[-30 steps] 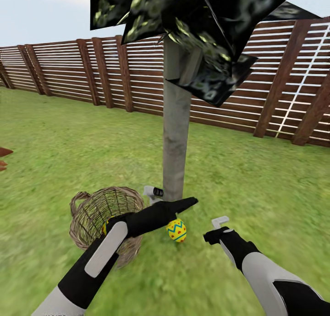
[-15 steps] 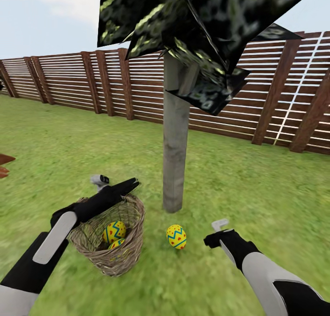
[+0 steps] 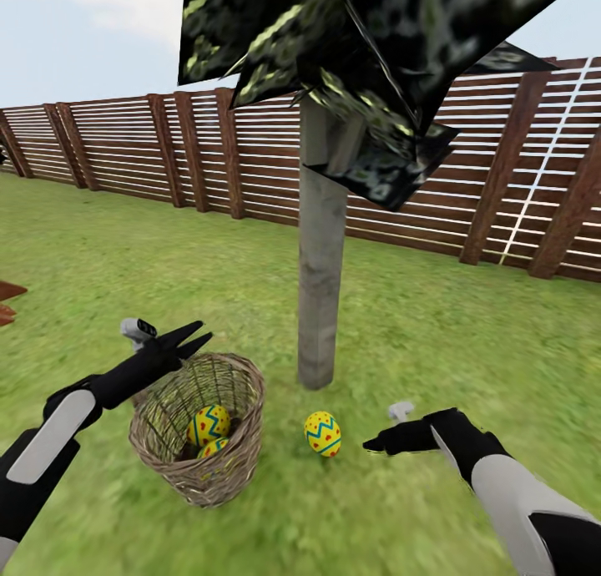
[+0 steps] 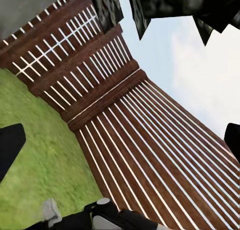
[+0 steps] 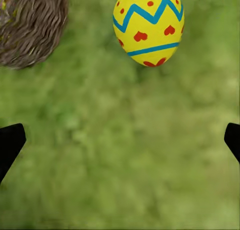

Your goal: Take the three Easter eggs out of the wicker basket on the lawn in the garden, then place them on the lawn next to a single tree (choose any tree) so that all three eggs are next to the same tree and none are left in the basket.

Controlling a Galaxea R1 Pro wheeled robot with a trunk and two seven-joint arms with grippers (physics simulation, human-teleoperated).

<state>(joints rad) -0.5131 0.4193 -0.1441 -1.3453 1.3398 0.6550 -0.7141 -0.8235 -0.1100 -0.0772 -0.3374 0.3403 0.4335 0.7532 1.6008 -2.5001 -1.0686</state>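
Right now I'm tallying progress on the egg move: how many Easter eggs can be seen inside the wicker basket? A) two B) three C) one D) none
A: two Easter eggs sit in the wicker basket, and one egg lies on the lawn beside the tree.

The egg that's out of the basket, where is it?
In the head view, that egg lies on the lawn near the tree trunk's base, between the wicker basket and the right gripper.
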